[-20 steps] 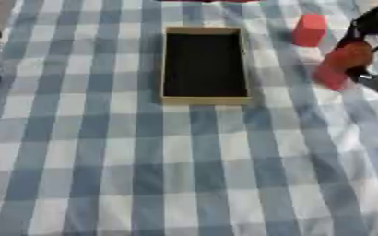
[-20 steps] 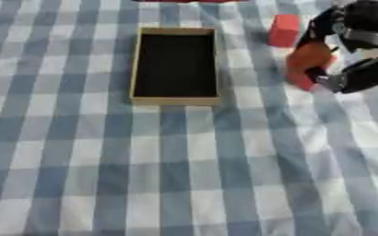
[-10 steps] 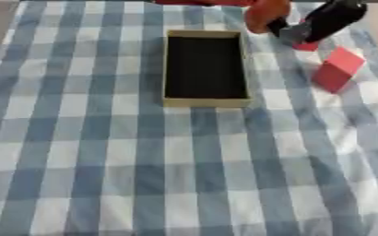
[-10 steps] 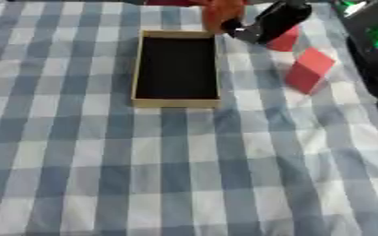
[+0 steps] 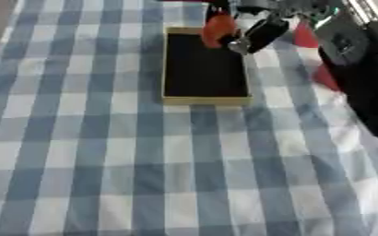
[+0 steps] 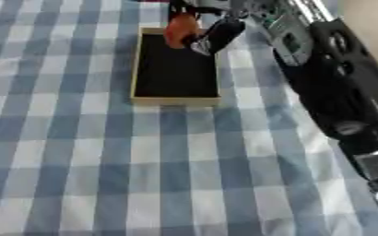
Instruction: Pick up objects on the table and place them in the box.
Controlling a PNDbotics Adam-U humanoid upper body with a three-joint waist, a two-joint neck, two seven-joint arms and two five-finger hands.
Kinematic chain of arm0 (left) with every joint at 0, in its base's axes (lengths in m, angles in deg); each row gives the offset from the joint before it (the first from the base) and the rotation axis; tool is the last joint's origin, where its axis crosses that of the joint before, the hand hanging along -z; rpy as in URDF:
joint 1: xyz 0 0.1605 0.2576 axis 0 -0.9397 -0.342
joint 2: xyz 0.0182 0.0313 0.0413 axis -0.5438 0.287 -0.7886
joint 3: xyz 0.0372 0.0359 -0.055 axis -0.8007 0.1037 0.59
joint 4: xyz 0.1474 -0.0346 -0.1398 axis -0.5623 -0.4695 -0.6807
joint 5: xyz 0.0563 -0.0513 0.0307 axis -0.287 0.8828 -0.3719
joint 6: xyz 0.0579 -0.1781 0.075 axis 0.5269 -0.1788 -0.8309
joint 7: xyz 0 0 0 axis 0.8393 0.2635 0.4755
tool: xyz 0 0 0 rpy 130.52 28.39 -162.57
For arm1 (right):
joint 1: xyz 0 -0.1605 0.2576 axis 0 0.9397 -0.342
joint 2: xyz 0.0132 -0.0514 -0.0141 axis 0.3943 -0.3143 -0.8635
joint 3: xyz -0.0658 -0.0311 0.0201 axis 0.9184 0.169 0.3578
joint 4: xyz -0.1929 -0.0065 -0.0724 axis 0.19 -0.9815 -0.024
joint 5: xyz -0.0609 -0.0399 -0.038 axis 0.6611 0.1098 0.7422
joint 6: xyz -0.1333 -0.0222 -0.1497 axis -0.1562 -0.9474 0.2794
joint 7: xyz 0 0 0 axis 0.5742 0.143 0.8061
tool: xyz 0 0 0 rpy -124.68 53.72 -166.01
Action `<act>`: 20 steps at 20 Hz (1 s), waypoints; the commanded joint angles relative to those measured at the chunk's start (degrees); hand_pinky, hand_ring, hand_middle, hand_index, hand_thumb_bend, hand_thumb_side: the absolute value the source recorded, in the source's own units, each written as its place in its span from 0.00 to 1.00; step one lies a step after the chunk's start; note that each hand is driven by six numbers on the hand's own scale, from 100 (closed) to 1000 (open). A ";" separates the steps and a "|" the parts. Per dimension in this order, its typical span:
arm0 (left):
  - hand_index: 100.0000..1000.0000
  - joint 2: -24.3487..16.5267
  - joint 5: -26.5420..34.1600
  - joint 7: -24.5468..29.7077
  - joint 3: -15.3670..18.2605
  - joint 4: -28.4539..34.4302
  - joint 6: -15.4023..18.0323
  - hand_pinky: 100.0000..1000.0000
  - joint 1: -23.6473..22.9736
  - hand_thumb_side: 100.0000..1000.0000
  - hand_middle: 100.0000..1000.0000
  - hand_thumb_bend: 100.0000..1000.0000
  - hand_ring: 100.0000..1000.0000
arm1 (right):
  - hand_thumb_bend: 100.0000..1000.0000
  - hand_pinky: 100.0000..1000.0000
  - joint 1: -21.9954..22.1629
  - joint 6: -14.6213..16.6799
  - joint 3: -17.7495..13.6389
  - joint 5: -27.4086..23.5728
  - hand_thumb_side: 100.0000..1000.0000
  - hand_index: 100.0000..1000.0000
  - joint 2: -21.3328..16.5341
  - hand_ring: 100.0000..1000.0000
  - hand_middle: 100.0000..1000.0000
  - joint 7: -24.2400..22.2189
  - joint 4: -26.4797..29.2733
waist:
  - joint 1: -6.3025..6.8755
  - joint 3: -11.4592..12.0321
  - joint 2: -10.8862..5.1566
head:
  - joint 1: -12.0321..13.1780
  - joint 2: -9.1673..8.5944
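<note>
A shallow box (image 5: 204,99) with a tan rim and black inside lies on the blue-and-white checked cloth, near the far edge. My right hand (image 5: 257,34) reaches in from the upper right and hangs over the box's far right corner. It is shut on an orange object (image 5: 216,28), held above the box's far end. Two red blocks show to the right of the box: one (image 5: 305,38) close behind the hand, the other (image 5: 327,77) partly hidden by my forearm. My left hand shows in no view.
My black right arm (image 6: 329,78) fills the right side of both views and covers the cloth there. The checked cloth (image 5: 144,175) runs from the box to the near edge.
My right hand has carried the orange object leftwards from beside the red blocks to over the box's far end. The camera has not shifted, so the box and cloth sit as before.
</note>
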 commanded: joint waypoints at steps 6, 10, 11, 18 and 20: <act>0.60 -0.21 0.81 0.67 -0.05 0.84 0.16 0.67 1.11 0.51 0.60 0.00 0.75 | 0.00 0.16 0.45 -0.98 -2.47 8.28 0.08 0.68 3.80 0.55 0.58 4.87 -7.22 | 0.44 0.32 -0.66 | -0.18 0.29; 0.60 -0.12 0.92 0.85 -0.13 0.84 0.18 0.67 1.13 0.51 0.60 0.00 0.76 | 0.00 0.18 1.35 -1.10 -3.23 10.37 0.08 0.70 4.43 0.57 0.59 6.34 -9.61 | 0.56 0.36 -0.51 | -0.25 0.29; 0.60 -0.12 0.93 0.91 -0.18 0.84 0.18 0.67 1.12 0.51 0.60 0.00 0.76 | 0.00 0.20 1.47 -1.00 -3.29 10.65 0.08 0.70 4.55 0.58 0.60 6.65 -9.97 | 0.59 0.36 -0.49 | -0.30 0.29; 0.60 0.04 1.00 1.28 -0.31 0.84 0.34 0.67 1.20 0.51 0.60 0.00 0.76 | 0.00 0.52 2.10 2.04 -3.10 12.94 0.45 0.89 4.77 0.79 0.83 6.73 -10.53 | 0.70 0.45 -0.42 | -0.59 0.29; 0.60 0.03 0.98 1.40 -0.35 0.84 0.38 0.67 1.18 0.51 0.60 0.00 0.76 | 0.07 0.56 1.99 3.19 -3.24 14.08 0.53 0.91 4.52 0.82 0.84 6.24 -9.71 | 0.67 0.45 -0.44 | -0.50 0.29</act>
